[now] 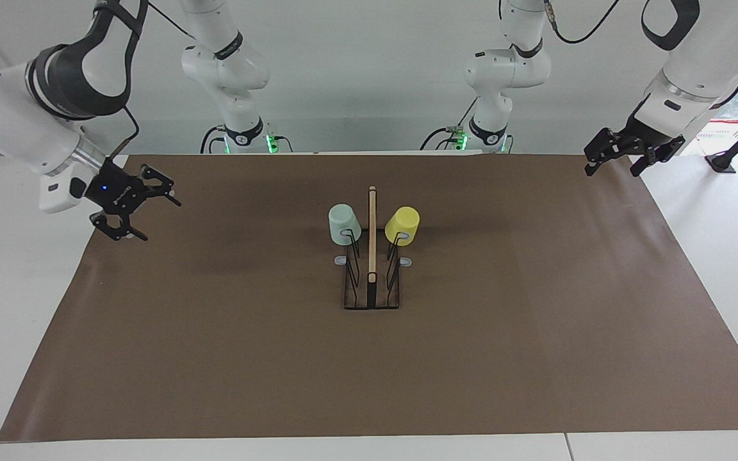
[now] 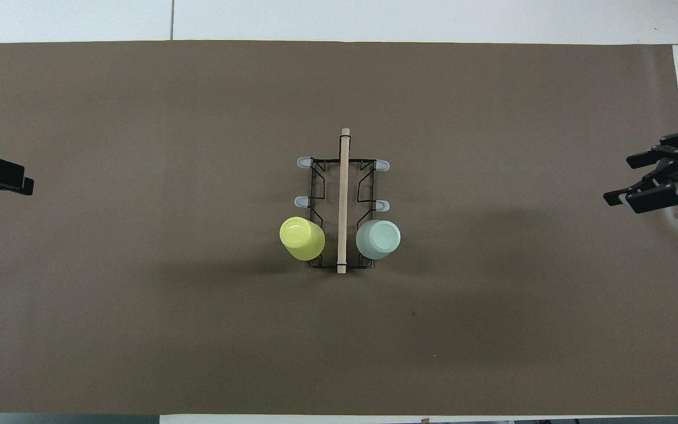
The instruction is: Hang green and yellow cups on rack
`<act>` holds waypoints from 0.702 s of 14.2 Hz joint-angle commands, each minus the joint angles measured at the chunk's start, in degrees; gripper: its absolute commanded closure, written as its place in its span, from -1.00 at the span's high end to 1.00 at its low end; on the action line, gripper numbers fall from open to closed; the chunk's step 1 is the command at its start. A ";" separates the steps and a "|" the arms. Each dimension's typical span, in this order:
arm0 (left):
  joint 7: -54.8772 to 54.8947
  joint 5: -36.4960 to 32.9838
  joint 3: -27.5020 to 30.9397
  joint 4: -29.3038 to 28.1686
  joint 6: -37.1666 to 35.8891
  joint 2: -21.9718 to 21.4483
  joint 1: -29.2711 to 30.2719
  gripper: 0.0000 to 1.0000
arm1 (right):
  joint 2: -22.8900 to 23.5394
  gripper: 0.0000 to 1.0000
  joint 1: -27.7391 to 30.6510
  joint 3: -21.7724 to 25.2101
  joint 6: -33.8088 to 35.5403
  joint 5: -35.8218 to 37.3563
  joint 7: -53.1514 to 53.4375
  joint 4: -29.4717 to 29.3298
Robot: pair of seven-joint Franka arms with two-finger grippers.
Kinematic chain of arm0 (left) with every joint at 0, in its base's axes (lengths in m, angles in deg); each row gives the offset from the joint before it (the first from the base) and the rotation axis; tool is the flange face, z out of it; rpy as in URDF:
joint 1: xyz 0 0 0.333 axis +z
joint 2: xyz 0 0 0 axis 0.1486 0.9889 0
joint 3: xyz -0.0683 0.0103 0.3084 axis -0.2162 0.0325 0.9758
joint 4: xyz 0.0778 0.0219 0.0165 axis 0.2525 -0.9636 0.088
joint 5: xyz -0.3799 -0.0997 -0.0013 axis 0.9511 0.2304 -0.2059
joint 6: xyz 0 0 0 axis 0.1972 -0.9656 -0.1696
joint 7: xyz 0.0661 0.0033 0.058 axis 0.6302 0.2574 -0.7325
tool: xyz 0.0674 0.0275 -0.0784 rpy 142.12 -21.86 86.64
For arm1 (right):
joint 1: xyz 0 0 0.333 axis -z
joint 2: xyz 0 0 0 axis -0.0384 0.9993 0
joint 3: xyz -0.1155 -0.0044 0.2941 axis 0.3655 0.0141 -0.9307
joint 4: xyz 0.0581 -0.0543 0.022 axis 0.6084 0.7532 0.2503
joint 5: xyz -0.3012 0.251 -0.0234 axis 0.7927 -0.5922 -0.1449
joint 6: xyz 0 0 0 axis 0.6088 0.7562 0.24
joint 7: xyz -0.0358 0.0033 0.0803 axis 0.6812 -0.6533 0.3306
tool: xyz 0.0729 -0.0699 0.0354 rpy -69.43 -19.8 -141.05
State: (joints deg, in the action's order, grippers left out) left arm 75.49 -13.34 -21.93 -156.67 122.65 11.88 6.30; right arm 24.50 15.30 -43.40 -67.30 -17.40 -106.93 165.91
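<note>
Hanging upturned on the rack [image 1: 371,282], the green cup [image 1: 344,224] and yellow cup [image 1: 402,226] flank its bar. Both pincers, left [image 1: 611,160] and right [image 1: 146,209], hover spread and empty over the worktop's ends.

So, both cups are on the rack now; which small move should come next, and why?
Probably none on the cups: the green cup and the yellow cup hang upside down on the rack. The right claw is open and empty over the mat's edge, so I would just park it. The left claw waits, open.
</note>
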 commanded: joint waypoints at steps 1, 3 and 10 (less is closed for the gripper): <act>0.00 -0.93 -0.14 -0.95 0.49 -0.83 -0.04 1.00 | -1.46 1.00 -0.53 -0.40 7.34 4.38 15.11 -3.02; 0.00 -0.93 -0.14 -0.95 0.41 -0.92 -0.13 1.00 | -1.81 1.00 -2.28 0.74 12.01 7.72 24.45 -5.57; 0.00 -0.93 -0.23 -0.95 0.49 -0.92 -0.04 1.00 | -3.66 1.00 -5.89 1.71 18.19 12.21 40.29 -9.10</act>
State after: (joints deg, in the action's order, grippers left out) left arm 75.49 -13.34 -21.94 -156.68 122.65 11.88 6.30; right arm 20.91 10.92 -41.93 -49.34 -7.29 -70.70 157.15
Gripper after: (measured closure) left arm 0.000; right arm 0.000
